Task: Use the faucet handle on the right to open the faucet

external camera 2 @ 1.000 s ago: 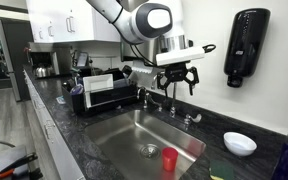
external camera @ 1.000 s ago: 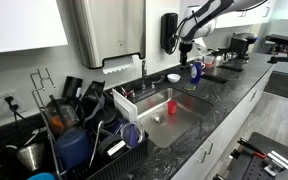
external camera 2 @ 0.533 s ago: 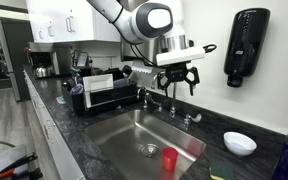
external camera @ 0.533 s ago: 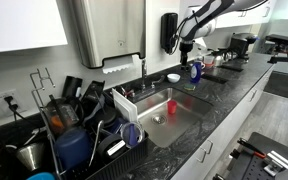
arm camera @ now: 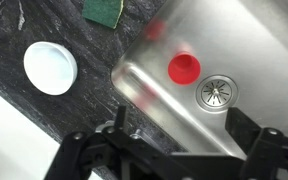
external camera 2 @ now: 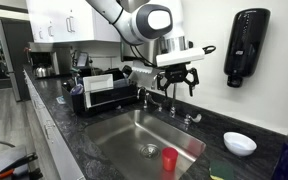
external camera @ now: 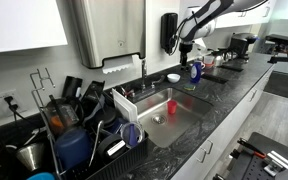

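This is a shared kitchen, of the kind found in an office or lab building. A long dark stone worktop (external camera 2: 69,130) runs along the wall, with a steel sink (external camera 2: 119,137) set into it and a chrome faucet (external camera: 143,72) behind. A black soap dispenser (external camera 2: 246,45) and a steel paper towel dispenser (external camera: 104,30) hang on the wall. There is also a loaded dish rack (external camera 2: 109,92), white cupboards (external camera 2: 59,20) and a white bowl (external camera 2: 240,143).

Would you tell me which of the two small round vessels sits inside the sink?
The red cup, beside the drain; the white bowl rests on the dark countertop instead.
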`<state>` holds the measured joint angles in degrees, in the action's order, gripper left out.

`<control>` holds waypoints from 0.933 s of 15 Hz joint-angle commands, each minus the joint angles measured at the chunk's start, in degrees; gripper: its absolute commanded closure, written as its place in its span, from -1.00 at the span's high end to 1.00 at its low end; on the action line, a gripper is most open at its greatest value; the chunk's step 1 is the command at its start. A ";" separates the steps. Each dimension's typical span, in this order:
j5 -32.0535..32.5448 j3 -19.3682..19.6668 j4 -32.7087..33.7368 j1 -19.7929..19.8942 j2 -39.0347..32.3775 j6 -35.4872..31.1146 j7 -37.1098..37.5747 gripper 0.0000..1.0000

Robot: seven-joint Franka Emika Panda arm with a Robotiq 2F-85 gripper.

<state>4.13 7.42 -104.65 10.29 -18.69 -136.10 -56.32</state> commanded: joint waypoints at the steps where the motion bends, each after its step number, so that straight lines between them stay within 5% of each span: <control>1: 1.42 -1.47 1.63 1.19 -2.08 -0.84 -2.13 1.00; 14: 1.73 -3.53 8.21 2.90 -10.32 -5.34 -10.61 1.00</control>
<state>5.29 5.62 -99.39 11.48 -26.77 -140.77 -64.69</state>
